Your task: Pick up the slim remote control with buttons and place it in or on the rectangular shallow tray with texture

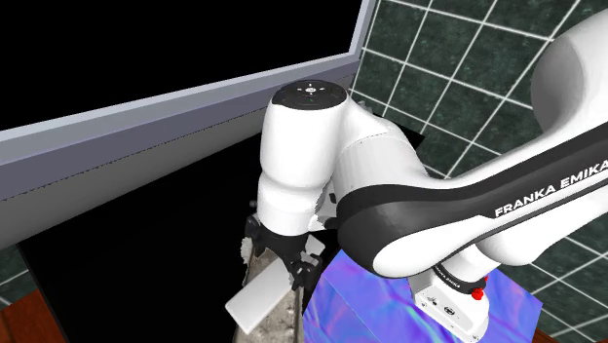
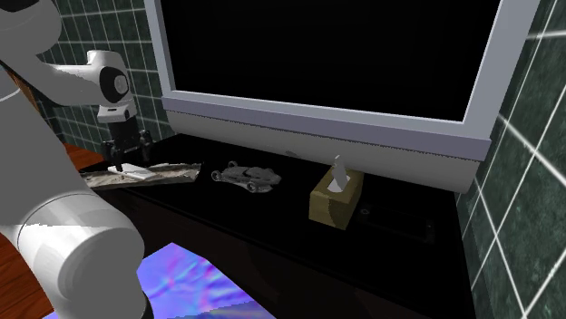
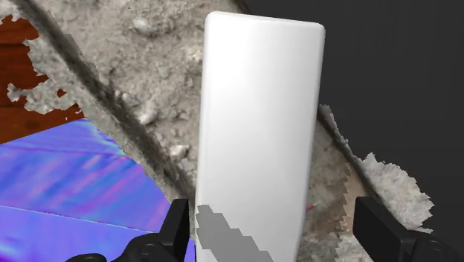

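The slim remote [image 3: 256,126] is drawn plain white, with no buttons visible. It lies lengthwise on a rough, grey, shallow tray [image 3: 126,67], between my fingers. My gripper [image 3: 275,231] is open: one black finger [image 3: 178,227] stands close beside the remote, and the other leaves a clear gap. In the shoulder view the gripper [image 1: 287,258] hangs under the white wrist, with the remote [image 1: 261,297] slanting out below it over the tray [image 1: 278,326]. The second exterior view shows the gripper [image 2: 122,149] above the remote [image 2: 136,169] on the tray [image 2: 177,170].
On the dark counter beside the tray are a grey toy car [image 2: 247,176] and a tan tissue box [image 2: 336,198]. A grey window frame [image 2: 326,113] around a black area runs behind. The iridescent blue stand [image 1: 390,302] sits near the tray. Green tiled walls [image 1: 458,68] flank the counter.
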Robot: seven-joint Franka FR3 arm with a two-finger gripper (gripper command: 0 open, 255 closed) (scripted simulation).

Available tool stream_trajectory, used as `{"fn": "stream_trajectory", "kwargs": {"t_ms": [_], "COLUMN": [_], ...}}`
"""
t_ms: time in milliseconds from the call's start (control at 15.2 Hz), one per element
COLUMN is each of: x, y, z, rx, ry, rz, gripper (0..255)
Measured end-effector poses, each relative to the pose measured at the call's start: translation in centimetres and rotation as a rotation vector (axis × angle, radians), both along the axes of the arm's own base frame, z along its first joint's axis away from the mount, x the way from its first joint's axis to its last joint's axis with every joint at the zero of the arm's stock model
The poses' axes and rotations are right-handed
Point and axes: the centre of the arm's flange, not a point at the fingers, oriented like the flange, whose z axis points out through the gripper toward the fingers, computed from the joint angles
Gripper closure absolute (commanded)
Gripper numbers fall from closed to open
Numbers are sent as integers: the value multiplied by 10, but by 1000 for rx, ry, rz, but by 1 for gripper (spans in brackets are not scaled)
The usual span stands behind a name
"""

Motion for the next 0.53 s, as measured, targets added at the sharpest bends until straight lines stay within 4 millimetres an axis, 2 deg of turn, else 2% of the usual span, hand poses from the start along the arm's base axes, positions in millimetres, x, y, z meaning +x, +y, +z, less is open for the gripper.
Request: {"fn": "stream_trajectory", "kwargs": {"t_ms": [132,396,528], "x": [0,2,1], "y": [0,2,1], "z": [0,38,47], "rx": [0,0,0], "ry": [0,-2,-1], "rz": [0,-1,0], "gripper": [0,0,0]}}
